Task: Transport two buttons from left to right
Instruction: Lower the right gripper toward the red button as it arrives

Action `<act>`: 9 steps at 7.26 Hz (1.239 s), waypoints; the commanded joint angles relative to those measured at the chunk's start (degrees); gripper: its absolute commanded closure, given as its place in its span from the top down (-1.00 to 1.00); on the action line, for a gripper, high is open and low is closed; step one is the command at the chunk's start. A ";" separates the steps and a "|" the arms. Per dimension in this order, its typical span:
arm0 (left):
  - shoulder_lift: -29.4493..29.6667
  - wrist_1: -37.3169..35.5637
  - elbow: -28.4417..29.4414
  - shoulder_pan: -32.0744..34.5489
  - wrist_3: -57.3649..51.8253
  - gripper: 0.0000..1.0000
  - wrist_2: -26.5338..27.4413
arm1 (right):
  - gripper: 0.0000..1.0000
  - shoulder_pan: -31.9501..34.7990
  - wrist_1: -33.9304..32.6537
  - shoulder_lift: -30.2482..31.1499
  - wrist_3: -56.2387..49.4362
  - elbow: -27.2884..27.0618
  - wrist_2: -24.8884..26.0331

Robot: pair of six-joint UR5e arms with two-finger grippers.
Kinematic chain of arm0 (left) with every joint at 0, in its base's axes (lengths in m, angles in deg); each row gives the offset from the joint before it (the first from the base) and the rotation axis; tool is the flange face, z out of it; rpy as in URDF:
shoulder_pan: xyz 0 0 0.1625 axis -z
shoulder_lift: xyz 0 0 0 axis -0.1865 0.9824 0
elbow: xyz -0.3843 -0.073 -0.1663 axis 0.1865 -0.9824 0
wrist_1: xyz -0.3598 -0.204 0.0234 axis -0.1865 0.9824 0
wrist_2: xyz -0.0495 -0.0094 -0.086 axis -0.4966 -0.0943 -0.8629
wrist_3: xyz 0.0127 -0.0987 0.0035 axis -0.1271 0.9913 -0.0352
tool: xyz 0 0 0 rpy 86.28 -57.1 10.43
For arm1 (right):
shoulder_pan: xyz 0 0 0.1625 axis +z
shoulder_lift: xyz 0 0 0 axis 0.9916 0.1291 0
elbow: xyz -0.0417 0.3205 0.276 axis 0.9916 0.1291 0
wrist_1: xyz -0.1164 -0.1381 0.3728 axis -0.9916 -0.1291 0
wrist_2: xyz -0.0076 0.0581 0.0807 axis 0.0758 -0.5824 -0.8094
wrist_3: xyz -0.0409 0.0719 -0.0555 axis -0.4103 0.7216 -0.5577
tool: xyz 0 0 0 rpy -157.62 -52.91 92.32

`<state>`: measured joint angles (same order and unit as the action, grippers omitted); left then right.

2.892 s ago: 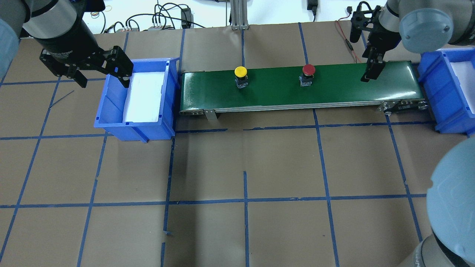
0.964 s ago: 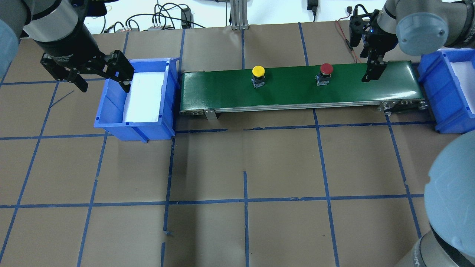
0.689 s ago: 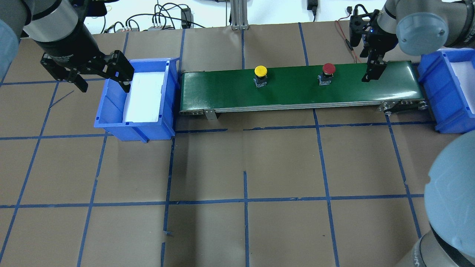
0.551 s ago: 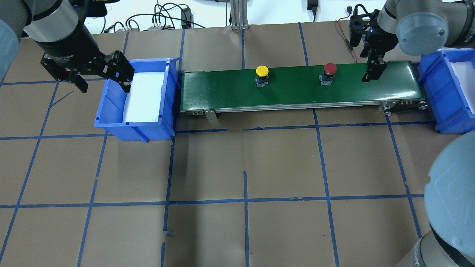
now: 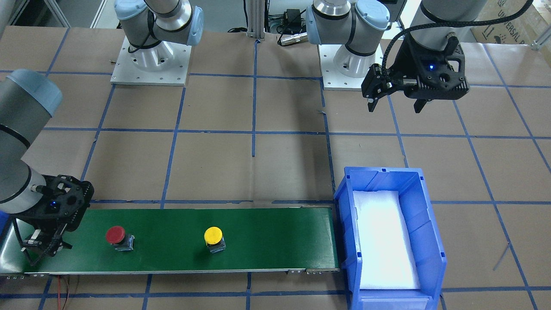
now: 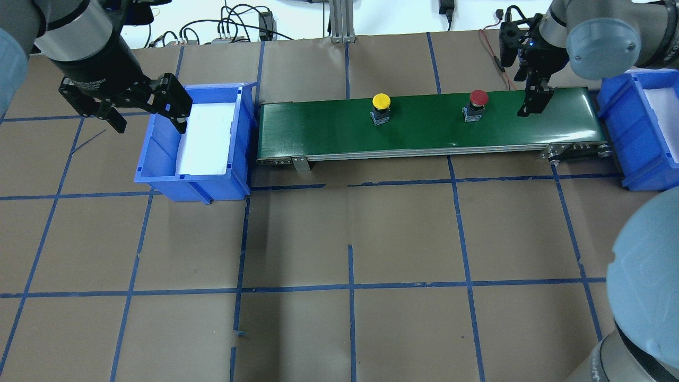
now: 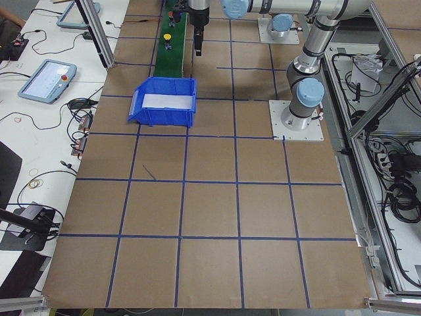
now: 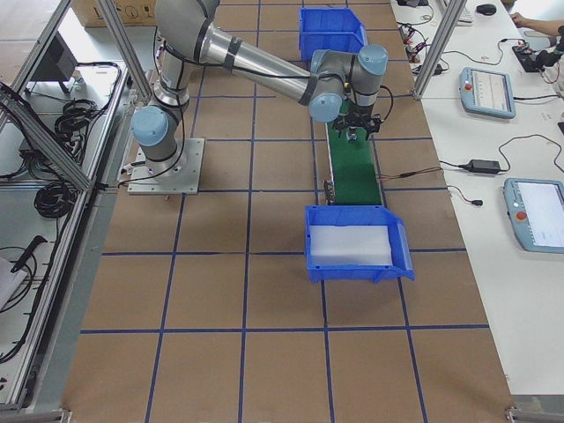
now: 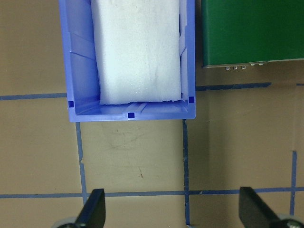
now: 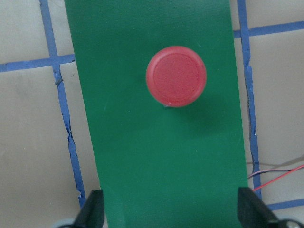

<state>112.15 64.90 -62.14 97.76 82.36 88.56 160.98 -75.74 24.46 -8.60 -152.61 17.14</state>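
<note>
Right wrist-mounted view: red button (image 10: 175,76) stands ahead of the right gripper (image 10: 171,213), jaws wide apart. Likely light, rigid, slick-capped; better pinched on the body beneath.

Bright even light, soft shadows, sharp.

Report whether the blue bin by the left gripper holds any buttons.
Empty of buttons. The blue bin shows only white foam lining; red button and yellow button stand on the green belt.

Green conveyor (image 6: 318,127) sits between blue left bin (image 6: 159,154) and blue right bin (image 6: 619,119).
</note>
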 commanded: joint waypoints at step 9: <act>0.00 0.00 0.08 0.00 0.00 1.00 0.00 | 0.97 0.09 -6.82 -3.97 -12.31 -1.05 -0.44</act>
<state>112.15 64.91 -62.05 97.74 82.36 88.56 160.99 -82.31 20.81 -22.05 -153.60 17.44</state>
